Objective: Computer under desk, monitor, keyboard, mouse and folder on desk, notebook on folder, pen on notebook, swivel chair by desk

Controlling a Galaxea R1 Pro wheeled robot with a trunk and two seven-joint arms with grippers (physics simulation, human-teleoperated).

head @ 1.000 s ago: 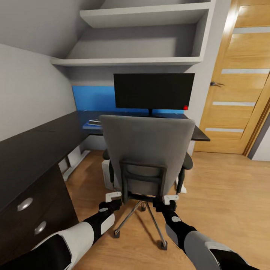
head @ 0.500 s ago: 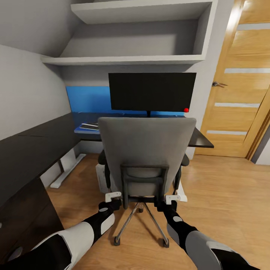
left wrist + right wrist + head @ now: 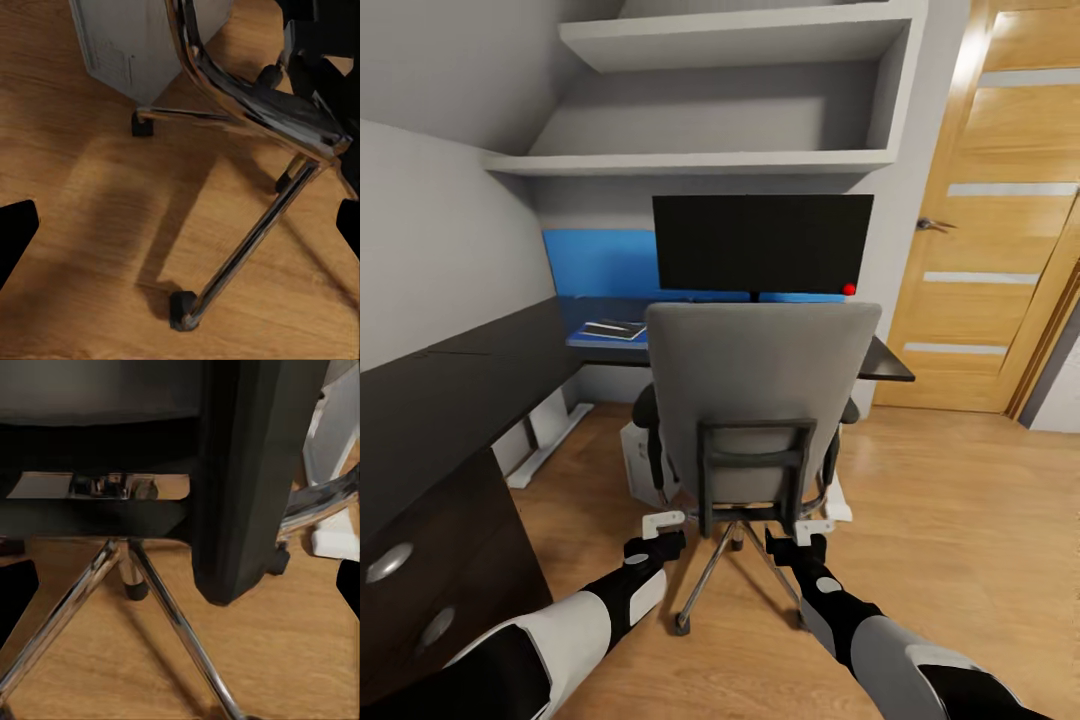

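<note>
Light wood floor (image 3: 960,520) lying open rightward; grey upholstered swivel chair (image 3: 760,400) facing black-topped desk (image 3: 890,362). Left gripper (image 3: 660,528) and right gripper (image 3: 807,533) spreading wide behind it, gripping nothing.

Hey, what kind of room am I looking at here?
Probably a home office corner: a black desk with a monitor on it, a grey swivel chair pulled up in front, wall shelves above and a wooden door beside it.
</note>
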